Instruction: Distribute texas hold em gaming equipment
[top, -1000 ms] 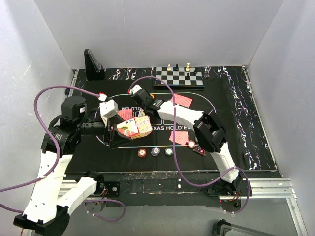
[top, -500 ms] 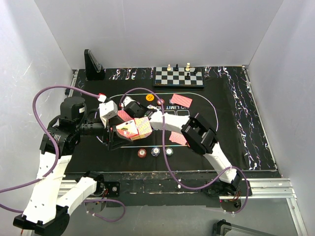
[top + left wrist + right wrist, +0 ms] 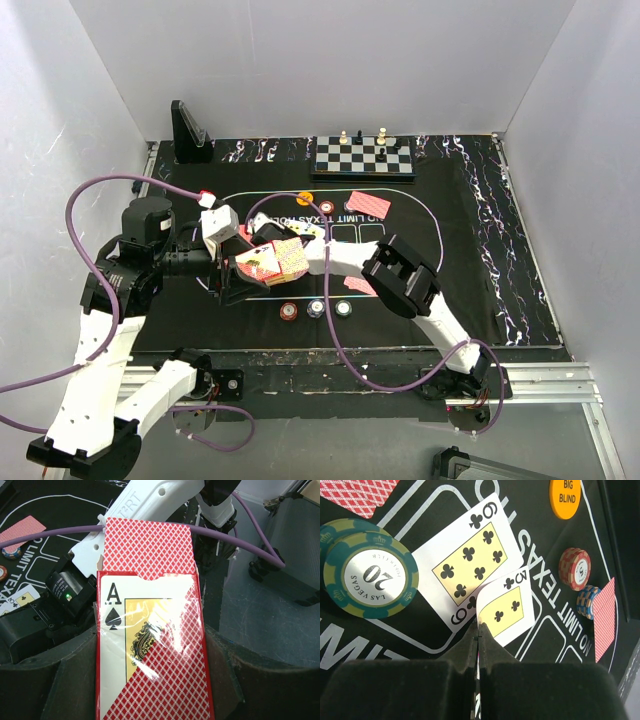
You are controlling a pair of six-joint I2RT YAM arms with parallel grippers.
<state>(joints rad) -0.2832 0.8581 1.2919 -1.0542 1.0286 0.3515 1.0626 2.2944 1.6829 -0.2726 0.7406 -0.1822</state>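
My left gripper (image 3: 150, 700) is shut on a red card box (image 3: 150, 645) with an ace of spades on its face. The box flap (image 3: 147, 545) stands open, and the box hangs above the mat's left part (image 3: 268, 262). My right gripper (image 3: 479, 626) is shut, low over the mat, with a corner of a face-up three of clubs (image 3: 506, 607) pinched at its fingertips. That card overlaps a face-up six of clubs (image 3: 470, 562). Beside them lie a green 20 chip (image 3: 370, 575), an orange BIG BLIND chip (image 3: 565, 497) and a red chip (image 3: 575, 569).
Three chips (image 3: 316, 307) sit in a row near the mat's front. Red-backed cards lie at the back (image 3: 367, 205) and centre right (image 3: 358, 285). A chessboard (image 3: 364, 157) and a black stand (image 3: 188, 135) are at the far edge. The right arm (image 3: 345, 258) crosses the mat.
The right arm has swung in and down from the mat's back left toward its middle, close to the held box, gripper shut throughout. The left gripper and box have stayed put.
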